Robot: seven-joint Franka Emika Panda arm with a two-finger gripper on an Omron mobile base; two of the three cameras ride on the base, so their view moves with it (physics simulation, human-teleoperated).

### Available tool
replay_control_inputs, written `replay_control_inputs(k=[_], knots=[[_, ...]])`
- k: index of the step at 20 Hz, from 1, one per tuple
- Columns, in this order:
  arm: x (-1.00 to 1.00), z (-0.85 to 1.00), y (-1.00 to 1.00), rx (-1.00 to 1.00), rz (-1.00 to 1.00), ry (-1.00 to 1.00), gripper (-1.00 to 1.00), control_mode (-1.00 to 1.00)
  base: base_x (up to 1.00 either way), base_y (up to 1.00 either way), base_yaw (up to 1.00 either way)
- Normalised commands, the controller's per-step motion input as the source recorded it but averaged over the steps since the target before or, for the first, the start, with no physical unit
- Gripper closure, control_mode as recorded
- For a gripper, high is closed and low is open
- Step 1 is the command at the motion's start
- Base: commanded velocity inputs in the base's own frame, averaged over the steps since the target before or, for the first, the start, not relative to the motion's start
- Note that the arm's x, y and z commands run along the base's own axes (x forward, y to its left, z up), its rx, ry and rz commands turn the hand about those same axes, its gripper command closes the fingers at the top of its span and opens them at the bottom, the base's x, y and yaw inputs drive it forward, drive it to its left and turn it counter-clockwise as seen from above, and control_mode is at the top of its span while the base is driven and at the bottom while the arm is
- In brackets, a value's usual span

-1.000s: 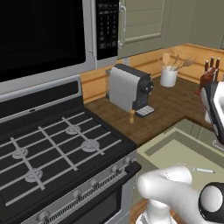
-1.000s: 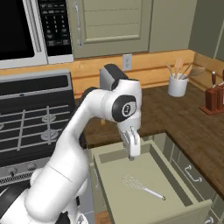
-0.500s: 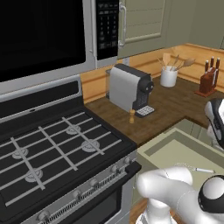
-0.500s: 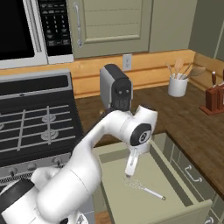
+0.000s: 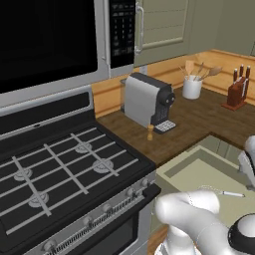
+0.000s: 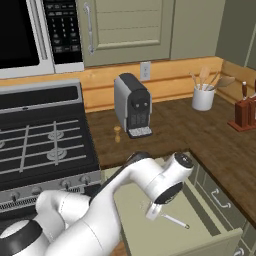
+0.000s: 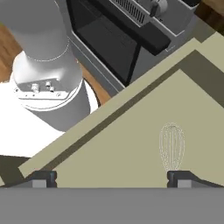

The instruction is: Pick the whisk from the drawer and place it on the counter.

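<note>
The drawer (image 6: pixel 134 227) stands pulled out below the counter (image 6: pixel 200 135), a shallow pale box. On its floor lies the whisk (image 6: pixel 176 220), thin and silver, handle pointing toward the drawer's front right. My gripper (image 6: pixel 152 212) hangs above the drawer, right over the whisk's wire head. In the hand view the gripper (image 7: pixel 113 179) is open with nothing between its fingers. The wire head of the whisk (image 7: pixel 172 146) sits just above the right fingertip (image 7: pixel 181 177), on the drawer floor (image 7: pixel 131 144). From the left base view the whisk's handle (image 5: pixel 232 193) shows in the drawer (image 5: pixel 191 172).
A grey coffee machine (image 6: pixel 132 105) and a small wooden shaker (image 6: pixel 117 134) stand on the counter beside the stove (image 6: pixel 40 140). Farther right are a white utensil crock (image 6: pixel 203 98) and a knife block (image 6: pixel 245 114). The drawer's low walls lie below the gripper.
The arm has swung lower above the drawer, bringing the gripper closer to the whisk. The jaws stayed open; the whisk has not moved.
</note>
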Motion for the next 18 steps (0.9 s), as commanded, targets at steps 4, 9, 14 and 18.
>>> replay_control_inputs(k=[4, 9, 14, 18], knots=[[0.66, -0.39, -0.06, 0.0, -0.12, 0.07, -1.0, -1.0, 0.0, 0.0, 0.0], [0.13, -0.53, -0.32, 0.0, -0.05, 0.12, -1.0, -1.0, 0.0, 0.0, 0.0], [0.14, -0.52, -0.05, 0.0, -0.03, 0.08, -1.0, -1.0, 0.0, 0.0, 0.0], [0.05, -0.59, -0.21, 0.0, 0.0, 0.06, -1.0, -1.0, 0.0, 0.0, 0.0]])
